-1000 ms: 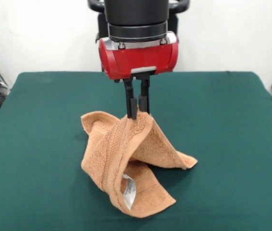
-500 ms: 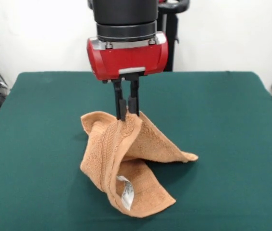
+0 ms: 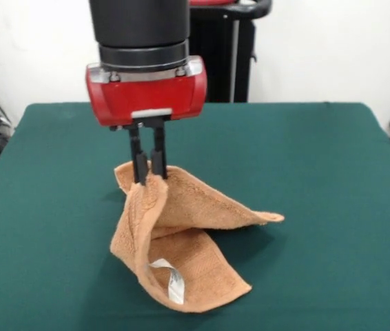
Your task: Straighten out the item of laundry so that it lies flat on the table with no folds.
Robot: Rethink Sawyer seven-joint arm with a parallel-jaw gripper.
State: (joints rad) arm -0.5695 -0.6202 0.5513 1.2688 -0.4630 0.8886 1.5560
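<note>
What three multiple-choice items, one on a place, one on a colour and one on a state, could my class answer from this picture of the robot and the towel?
1. Where on the orange-tan towel does the white label sit?
A. low, near the front edge
B. at the pinched top
C. on the tip pointing sideways

2. What colour is the table top?
A. grey
B. dark green
C. brown

3. How is the towel lying?
A. flat and spread out
B. rolled into a tube
C. pinched up at one spot, folded below

Answers:
1 A: the label shows near the towel's lowest part, far under the gripper.
2 B: green felt surrounds the towel on every side.
3 C: the gripper's fingers are shut on a raised peak, and the cloth drapes in folds beneath.
</note>
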